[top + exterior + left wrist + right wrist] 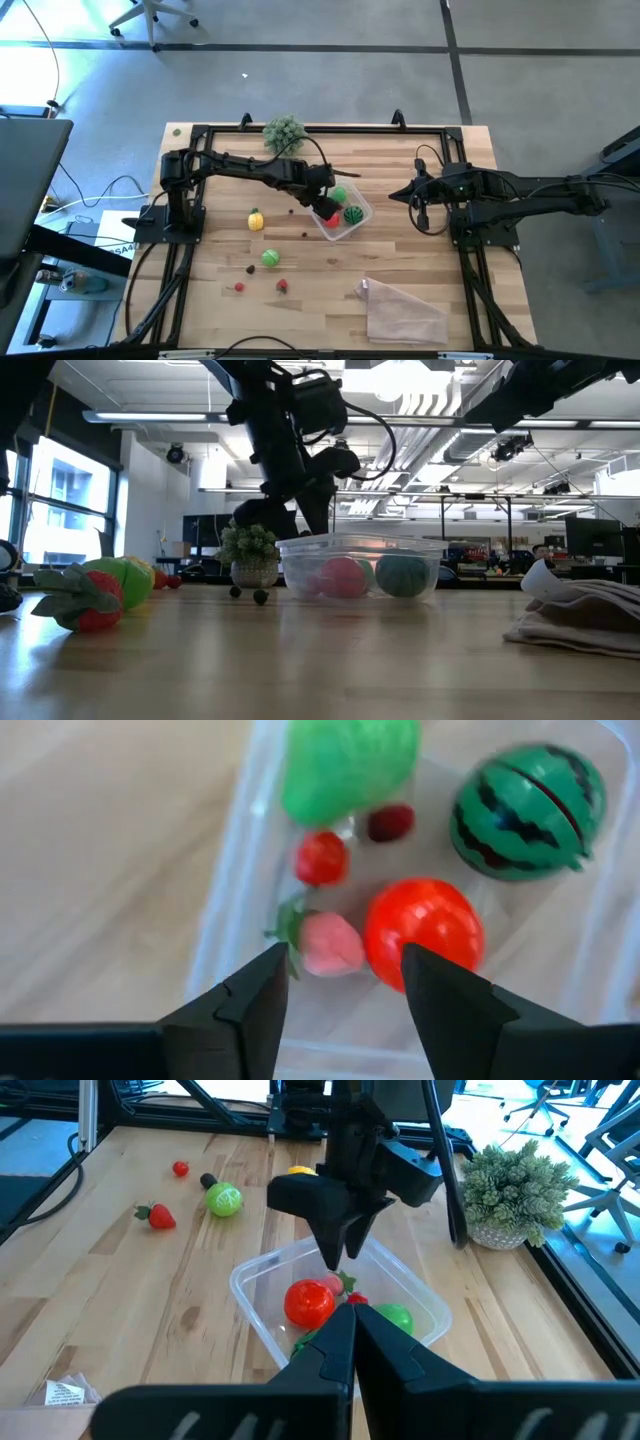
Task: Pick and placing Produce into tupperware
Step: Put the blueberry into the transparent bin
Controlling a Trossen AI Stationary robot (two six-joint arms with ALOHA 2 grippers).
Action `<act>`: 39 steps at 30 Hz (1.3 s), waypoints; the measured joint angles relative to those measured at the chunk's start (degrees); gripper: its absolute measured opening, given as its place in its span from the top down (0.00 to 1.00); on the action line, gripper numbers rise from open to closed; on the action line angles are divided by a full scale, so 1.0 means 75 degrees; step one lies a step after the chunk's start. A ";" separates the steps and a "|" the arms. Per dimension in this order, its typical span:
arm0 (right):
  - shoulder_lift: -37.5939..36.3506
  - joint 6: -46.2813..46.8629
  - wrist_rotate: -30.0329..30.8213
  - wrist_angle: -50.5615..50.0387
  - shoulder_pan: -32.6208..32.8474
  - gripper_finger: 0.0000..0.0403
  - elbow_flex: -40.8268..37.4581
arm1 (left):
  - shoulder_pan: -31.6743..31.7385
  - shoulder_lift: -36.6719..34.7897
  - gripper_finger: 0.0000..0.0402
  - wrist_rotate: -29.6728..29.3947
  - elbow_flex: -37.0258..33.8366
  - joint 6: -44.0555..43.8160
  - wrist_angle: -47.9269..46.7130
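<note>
The clear tupperware stands at mid table. It holds a striped green melon ball, a red tomato, a green fruit, a small red fruit, a dark red berry and a pink strawberry. My left gripper hangs open just over the tub, pointing steeply down, its fingers on either side above the pink strawberry, which lies on the tub's floor. More produce lies on the table to the left: a yellow piece, a green ball, a strawberry. My right gripper waits shut at the right.
A bushy grey-green plant stands at the table's far edge behind the tub. A folded pinkish-beige cloth lies near the front right. Small dark berries and a tiny red fruit are scattered left of the tub.
</note>
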 joint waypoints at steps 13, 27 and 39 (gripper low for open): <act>0.0000 0.0000 0.0000 0.0000 0.0001 1.00 0.0000 | 0.0000 0.0000 0.66 0.0846 0.0988 0.0353 -0.1047; 0.0000 0.0002 0.0000 0.0000 -0.0002 1.00 -0.0001 | -0.0333 -0.0408 0.67 -0.0778 0.2579 0.2422 -0.4084; 0.0000 0.0000 -0.0003 0.0003 0.0001 1.00 -0.0001 | -0.1776 -0.2299 0.67 -0.5426 0.0891 0.2636 -0.5343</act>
